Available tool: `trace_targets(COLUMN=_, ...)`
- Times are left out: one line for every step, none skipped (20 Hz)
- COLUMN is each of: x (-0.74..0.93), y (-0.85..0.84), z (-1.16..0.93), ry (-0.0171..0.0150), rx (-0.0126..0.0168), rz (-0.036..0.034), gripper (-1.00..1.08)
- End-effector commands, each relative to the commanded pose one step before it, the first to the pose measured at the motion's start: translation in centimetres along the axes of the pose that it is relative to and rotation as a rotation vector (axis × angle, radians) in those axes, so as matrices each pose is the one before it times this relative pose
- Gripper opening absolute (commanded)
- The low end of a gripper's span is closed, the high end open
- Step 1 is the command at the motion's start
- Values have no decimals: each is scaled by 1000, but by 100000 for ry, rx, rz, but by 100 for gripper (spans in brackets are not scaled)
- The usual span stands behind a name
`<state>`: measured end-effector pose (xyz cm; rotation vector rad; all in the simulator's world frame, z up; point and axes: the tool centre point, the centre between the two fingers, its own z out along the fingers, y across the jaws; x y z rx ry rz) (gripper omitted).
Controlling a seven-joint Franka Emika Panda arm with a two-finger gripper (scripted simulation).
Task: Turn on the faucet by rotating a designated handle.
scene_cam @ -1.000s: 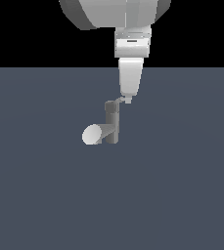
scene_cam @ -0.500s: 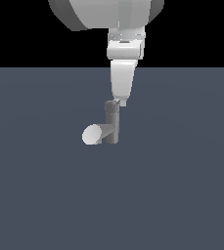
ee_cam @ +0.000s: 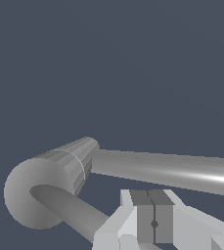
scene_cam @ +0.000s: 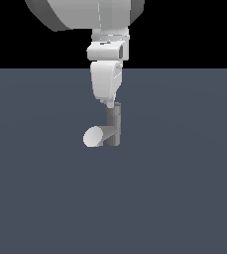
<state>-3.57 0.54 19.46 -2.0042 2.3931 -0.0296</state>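
The grey faucet [scene_cam: 114,126] stands upright on the floor, its thick pale spout [scene_cam: 94,137] pointing toward the exterior view's left. My gripper [scene_cam: 110,103] hangs right at the top of the post, its fingertips level with the cap. In the exterior view the handle is hidden by the gripper. In the wrist view the round cap [ee_cam: 23,195] tops the post. The thin handle [ee_cam: 69,210] runs from the cap to under my gripper [ee_cam: 154,210]. The spout [ee_cam: 172,171] stretches away beside it. The jaws are pressed together with nothing between them.
Plain dark grey floor [scene_cam: 184,198] surrounds the faucet on all sides. The large white arm [scene_cam: 105,49] comes down from above the faucet.
My gripper has moved toward the exterior view's left and slightly down, from beside the post's top to right over it. The faucet's handle has turned; the rest of it looks unchanged.
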Motion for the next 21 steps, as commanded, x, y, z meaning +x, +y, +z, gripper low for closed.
trace_targets(x=-421, y=-115, z=212, ry=-243, rx=-439, rz=-182, gripper=-100)
trace_targets(x=-414, y=-163, z=56, ry=21, rx=-119, rz=-248, gripper=-100)
trace_targets(x=-413, y=-163, z=56, ry=21, rx=-119, rz=-248, gripper=-100)
trace_targets(x=-413, y=-163, z=56, ry=22, rx=-119, rz=-248, gripper=-100)
trace_targets(x=-413, y=-163, z=56, ry=22, rx=-119, rz=-248, gripper=-100)
trace_targets(x=-408, y=-163, z=54, ry=21, rx=-115, rz=-241, gripper=-100)
trace_targets(x=-412, y=-163, z=56, ry=22, rx=-119, rz=-248, gripper=-100)
trace_targets(x=-411, y=-162, z=56, ry=23, rx=-119, rz=-248, gripper=-100)
trace_targets(x=-406, y=-162, z=54, ry=22, rx=-115, rz=-241, gripper=-100)
trace_targets(x=-410, y=-162, z=56, ry=23, rx=-118, rz=-248, gripper=-100)
trace_targets(x=-405, y=-162, z=54, ry=23, rx=-115, rz=-241, gripper=-100)
trace_targets(x=-408, y=-161, z=56, ry=24, rx=-118, rz=-248, gripper=-100)
trace_targets(x=-403, y=-162, z=53, ry=24, rx=-114, rz=-241, gripper=-100)
trace_targets(x=-402, y=-161, z=53, ry=24, rx=-114, rz=-241, gripper=-100)
trace_targets(x=-396, y=-161, z=51, ry=24, rx=-110, rz=-232, gripper=-100)
trace_targets(x=-400, y=-161, z=53, ry=25, rx=-114, rz=-241, gripper=-100)
trace_targets(x=-399, y=-160, z=53, ry=26, rx=-114, rz=-241, gripper=-100)
trace_targets(x=-393, y=-161, z=51, ry=26, rx=-109, rz=-233, gripper=-100)
trace_targets(x=-391, y=-160, z=50, ry=27, rx=-109, rz=-233, gripper=-100)
trace_targets(x=-390, y=-160, z=50, ry=29, rx=-108, rz=-233, gripper=-100)
trace_targets(x=0, y=0, z=0, ry=0, rx=0, rz=0, gripper=-100)
